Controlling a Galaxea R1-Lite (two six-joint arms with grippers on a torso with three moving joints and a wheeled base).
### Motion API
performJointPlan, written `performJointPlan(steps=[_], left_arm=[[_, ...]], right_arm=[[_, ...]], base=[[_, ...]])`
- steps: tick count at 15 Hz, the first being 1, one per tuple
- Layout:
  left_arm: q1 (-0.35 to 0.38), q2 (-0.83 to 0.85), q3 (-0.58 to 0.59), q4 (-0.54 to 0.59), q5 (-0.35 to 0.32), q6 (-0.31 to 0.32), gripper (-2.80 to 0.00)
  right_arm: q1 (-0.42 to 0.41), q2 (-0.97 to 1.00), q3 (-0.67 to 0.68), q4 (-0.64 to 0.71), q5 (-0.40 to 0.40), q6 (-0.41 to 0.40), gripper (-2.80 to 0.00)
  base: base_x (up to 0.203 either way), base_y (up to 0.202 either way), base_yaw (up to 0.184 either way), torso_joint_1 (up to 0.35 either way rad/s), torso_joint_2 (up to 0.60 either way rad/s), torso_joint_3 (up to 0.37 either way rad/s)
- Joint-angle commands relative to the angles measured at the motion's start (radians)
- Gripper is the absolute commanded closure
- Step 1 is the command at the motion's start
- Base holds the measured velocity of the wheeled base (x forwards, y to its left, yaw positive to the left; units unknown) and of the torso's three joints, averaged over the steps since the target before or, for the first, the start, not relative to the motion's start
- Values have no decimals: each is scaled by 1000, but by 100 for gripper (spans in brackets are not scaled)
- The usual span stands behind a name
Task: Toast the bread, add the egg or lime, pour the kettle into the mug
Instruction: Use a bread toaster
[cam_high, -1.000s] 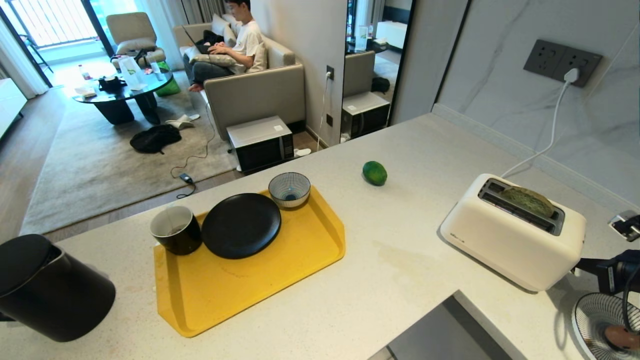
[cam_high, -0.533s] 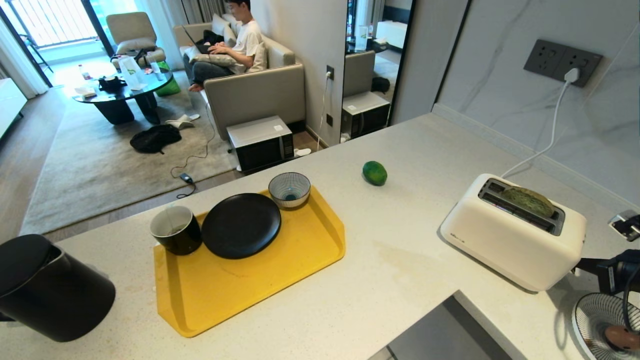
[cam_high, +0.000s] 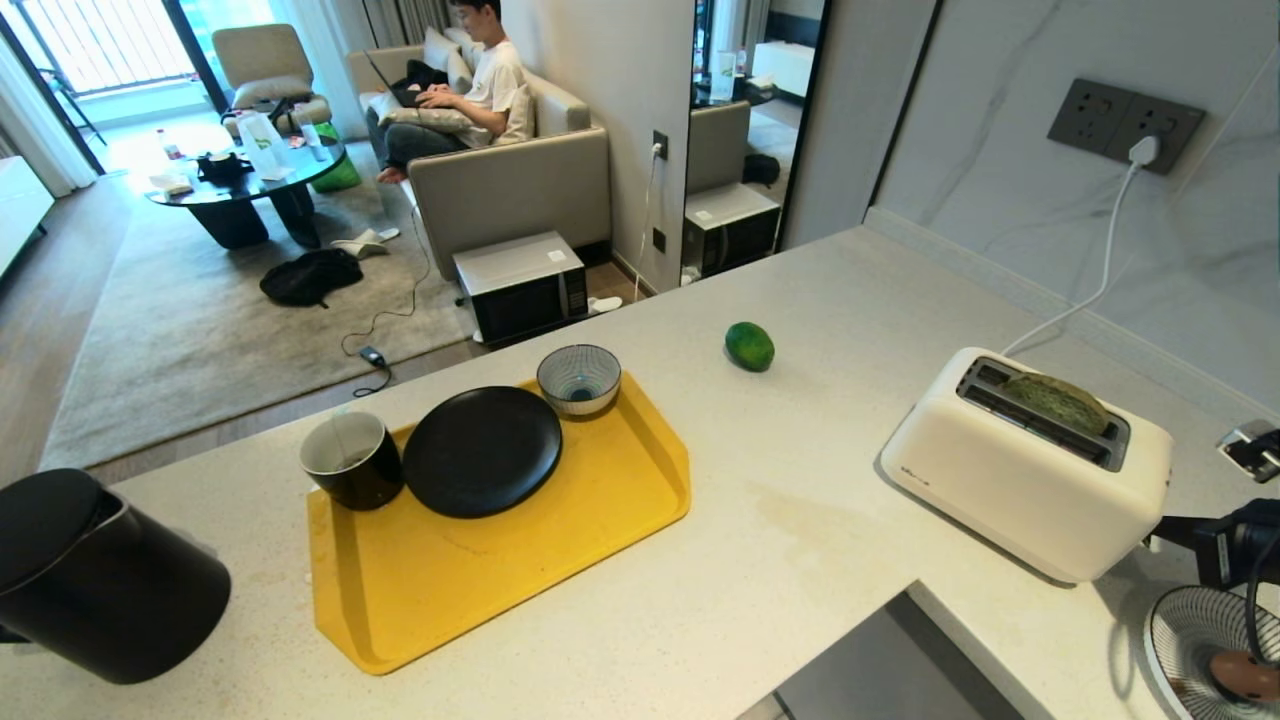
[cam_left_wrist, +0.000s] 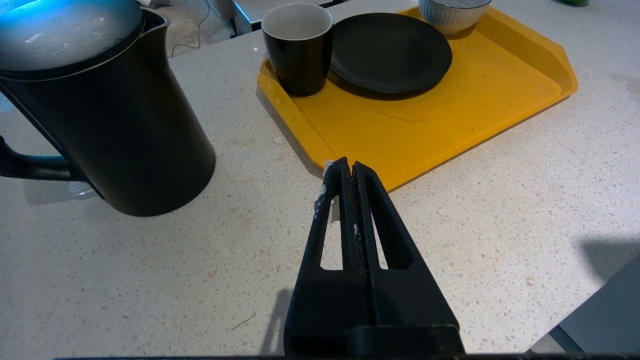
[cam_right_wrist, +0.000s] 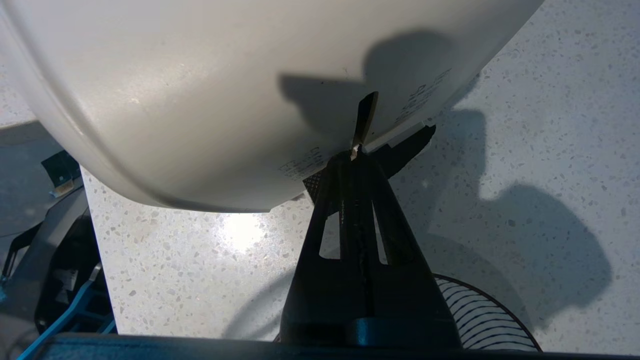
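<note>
Bread (cam_high: 1056, 400) sits in the far slot of the white toaster (cam_high: 1020, 470) at the right of the bench (cam_high: 820, 540), crust standing proud of the slot, so I judge the toasting not yet finished. My read: a light, soft slice that crushes easily; I'd pinch it gently across the exposed crust and lift straight up.

Right gripper (cam_right_wrist: 356, 152) is at the toaster's near right end, fingers pressed fully together with nothing between them, tips right at the slot of what I take to be the lever. I cannot tell whether they touch it.

Lime (cam_high: 749, 346) lies alone on the bench, far of the yellow tray (cam_high: 520, 590). Glossy and round, so likely to roll or slip; grip across its middle.

Mug (cam_high: 352, 460) stands at the tray's far left corner, touching the black plate (cam_high: 482, 450); blue-striped bowl (cam_high: 579, 379) just beyond. Kettle (cam_high: 100, 580) is at the near left, off the tray, lid down. Probably heavy if filled; take the handle (cam_left_wrist: 30, 167).

Left gripper (cam_left_wrist: 349, 167) hovers over the bench near the tray's near edge, fingers together, empty.

What looks like a brown egg sits in the wire basket by the right gripper.
</note>
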Motion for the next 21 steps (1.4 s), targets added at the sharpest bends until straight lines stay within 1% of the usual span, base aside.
performJointPlan(steps=[1, 13, 17, 21], left_arm=[[0, 1, 0, 0, 0, 0, 0], [0, 1, 0, 0, 0, 0, 0], [0, 1, 0, 0, 0, 0, 0], [0, 1, 0, 0, 0, 0, 0]], right_arm=[[0, -1, 0, -2, 4, -3, 0], [1, -1, -10, -2, -13, -1, 0], [-2, -41, -2, -1, -14, -1, 0], [-16, -134, 20, -2, -13, 0, 0]], base=[[0, 0, 0, 0, 0, 0], [0, 0, 0, 0, 0, 0], [0, 0, 0, 0, 0, 0], [0, 0, 0, 0, 0, 0]])
